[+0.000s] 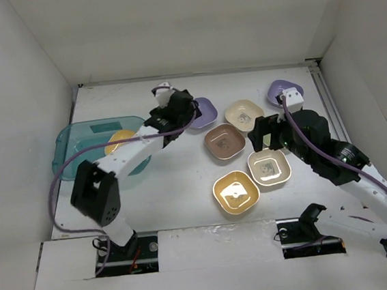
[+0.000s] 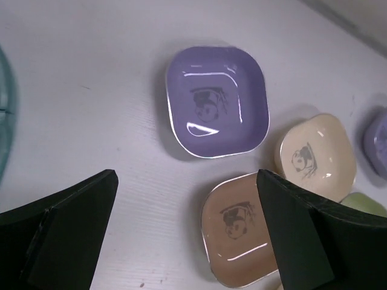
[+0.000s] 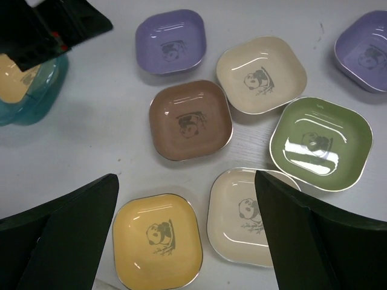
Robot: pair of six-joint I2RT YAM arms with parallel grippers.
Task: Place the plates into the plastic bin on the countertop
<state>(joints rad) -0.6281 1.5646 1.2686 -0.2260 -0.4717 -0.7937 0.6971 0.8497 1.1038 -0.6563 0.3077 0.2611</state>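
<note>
The teal plastic bin stands at the left of the white countertop, with a yellow plate lying inside it. My left gripper hangs open and empty just right of the bin, above bare counter beside a purple plate and a brown plate. My right gripper is open too, hovering near the green plate and the beige plate. Also on the counter are a cream plate, another yellow plate and a second purple plate.
White walls close the counter in on the left, back and right. The loose plates cluster in the middle and right of the counter. Both arm bases sit at the near edge, with purple cables along the arms.
</note>
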